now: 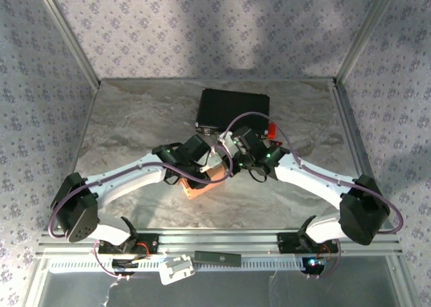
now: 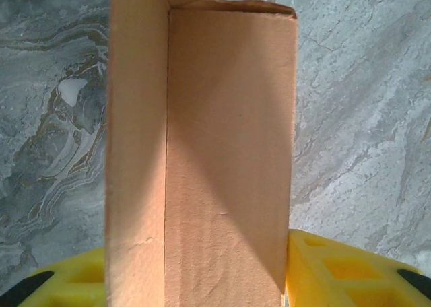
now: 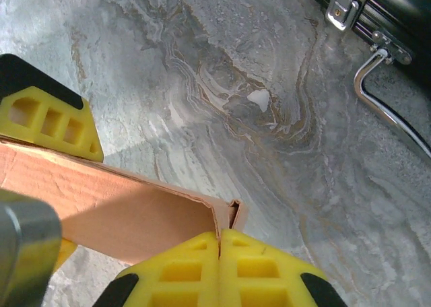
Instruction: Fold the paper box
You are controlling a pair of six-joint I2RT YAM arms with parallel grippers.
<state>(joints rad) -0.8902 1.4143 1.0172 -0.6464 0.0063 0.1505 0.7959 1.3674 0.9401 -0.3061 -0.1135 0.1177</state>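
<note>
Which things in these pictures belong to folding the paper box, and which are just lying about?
Job in hand:
paper box
left hand, gripping its sides
right hand, pinching a corner

Lying about:
black case with metal latches
small red object beside it

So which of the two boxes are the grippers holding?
The paper box, thin salmon-orange cardboard, between the left gripper and right gripper; the black case with metal latches sits apart, farther back, untouched.

You've got a grey marbled tabletop (image 1: 135, 125), walls (image 1: 202, 24) in grey floral paper on three sides, metal posts (image 1: 65, 32) at the back corners, and soft patchy light.
</note>
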